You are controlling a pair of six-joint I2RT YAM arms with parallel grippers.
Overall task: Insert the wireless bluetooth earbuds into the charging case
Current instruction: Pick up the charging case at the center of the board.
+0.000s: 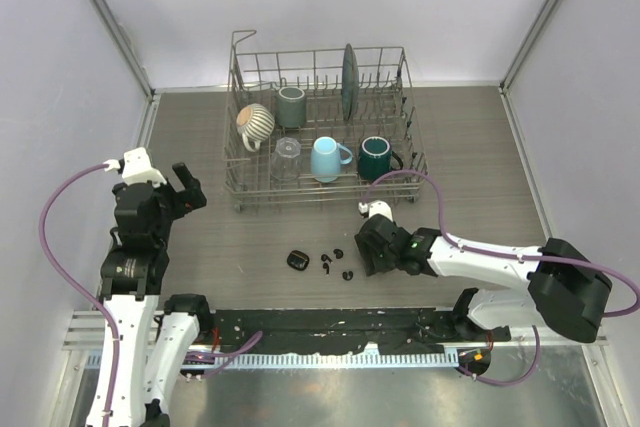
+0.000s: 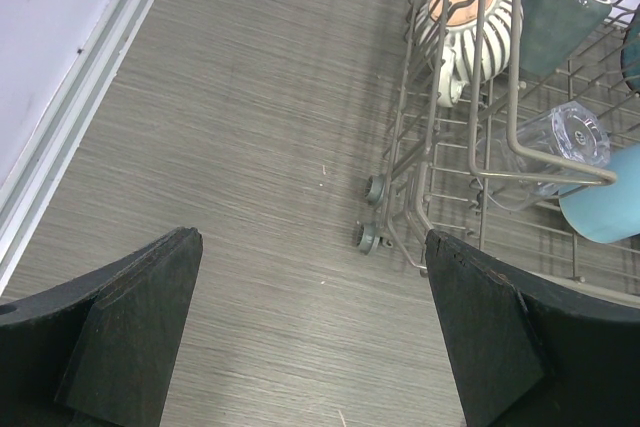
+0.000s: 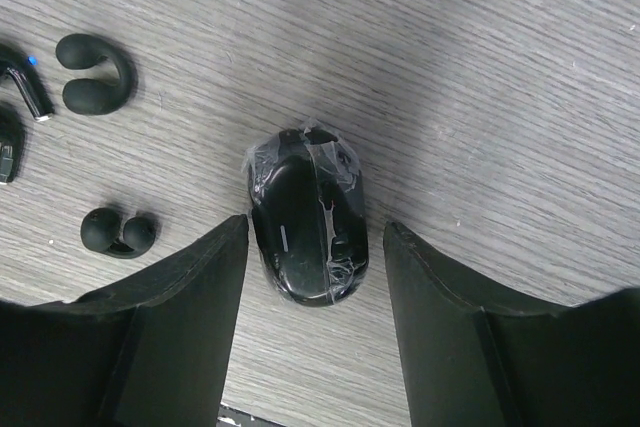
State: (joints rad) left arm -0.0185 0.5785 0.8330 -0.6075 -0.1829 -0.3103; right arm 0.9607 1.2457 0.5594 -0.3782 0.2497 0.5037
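The right gripper [image 3: 315, 229] is hovering low over the table [image 1: 480, 167] with its jaws spread, straddling a black oval charging case [image 3: 305, 232] wrapped in clear film. The case is lying flat between the fingers. One finger's edge is sitting just beside it, and I cannot tell whether they are touching. A clear strip of wood grain is showing between the case and the other finger.

Two wireless bluetooth earbuds [image 3: 95, 75], small black C-shaped pieces, are lying loose on the table to one side of that case, apart from it and from each other. In the top view a second black case [image 1: 296, 260] is resting just beyond them, toward the left arm. All of this is sitting near the table's front edge.

A broad band of bare table is running between these small things and the front rail of the dish rack [image 1: 240, 147], and more is stretching right toward the wall.

The left gripper [image 2: 310, 237] is hanging wide open, holding nothing, over bare table between the left wall's edge strip [image 2: 70, 127] and the rack's near corner.
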